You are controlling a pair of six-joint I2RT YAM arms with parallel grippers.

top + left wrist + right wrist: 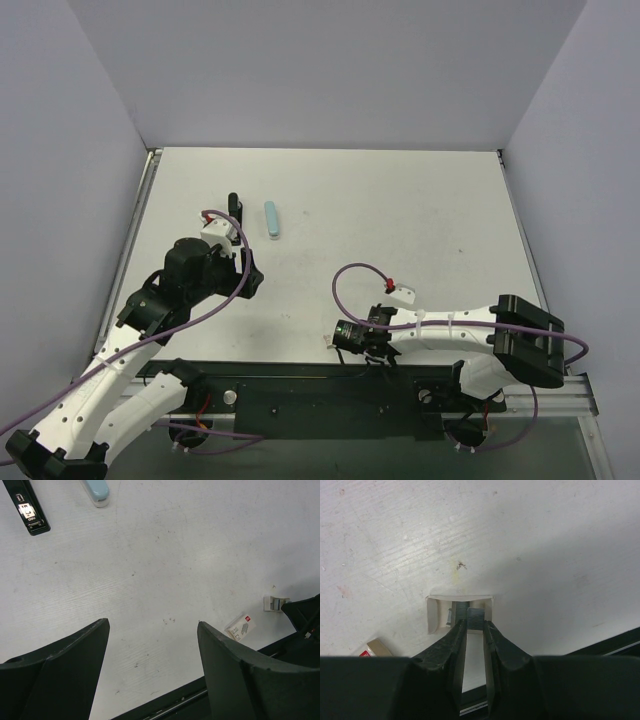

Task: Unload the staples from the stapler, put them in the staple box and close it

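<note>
Starting from the black stapler (234,208), we see it lying flat on the white table (420,220), with a light-blue piece (271,220) just beside it on its right. Nearer the arms than the stapler, the left gripper (151,625) hovers, jaws wide apart with nothing between them. Well apart from the stapler, by the table's near edge, the right gripper (472,624) pinches its narrow jaws onto grey staples (476,616) inside a small white box (432,615). A red-marked card (241,627) lies slightly closer to the stapler.
</note>
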